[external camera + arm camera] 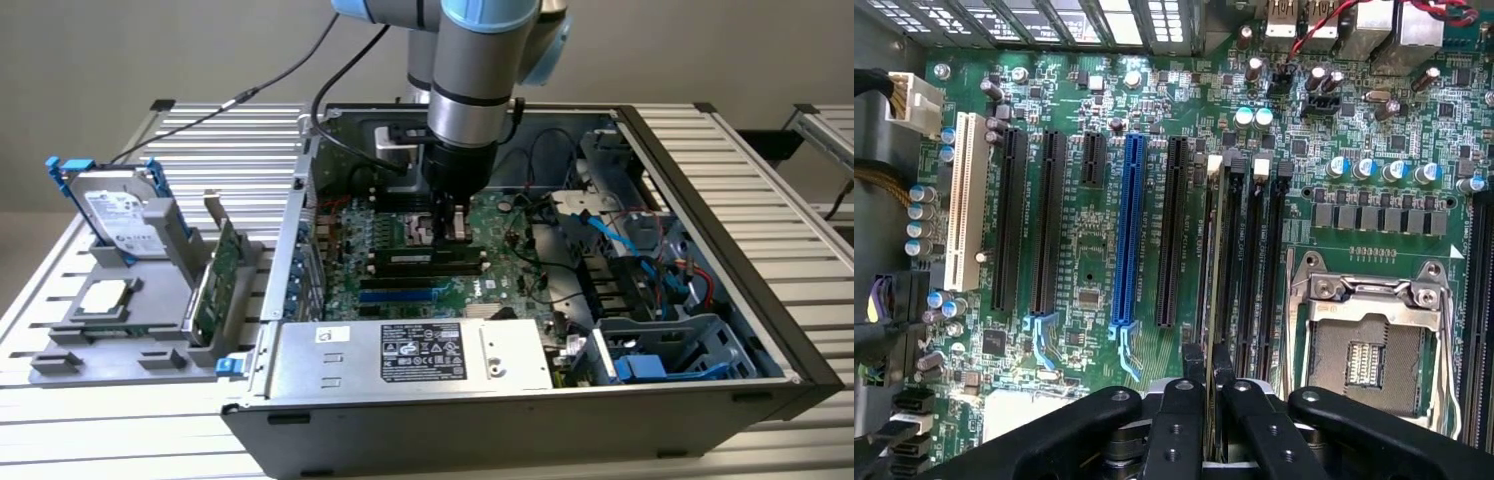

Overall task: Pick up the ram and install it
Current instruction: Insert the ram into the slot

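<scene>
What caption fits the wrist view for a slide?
Black robot hand grips the narrow green ram stick edge-on over long black slots on the green motherboard.

the cpu socket (1364,350) is taken as the mark. just beside it, the lane over the black memory slots (1269,270) is blocked by the gripper (1210,385), which is clamped on the ram (1220,260), held edge-on along one slot. past those slots, away from the socket, low open board is found around the expansion slots (1129,230). farther out on that side, the way is walled by the power supply (414,355). to the exterior view's right of the socket, passage is crowded by loose cables (603,228) and the drive cage (667,350).
</scene>
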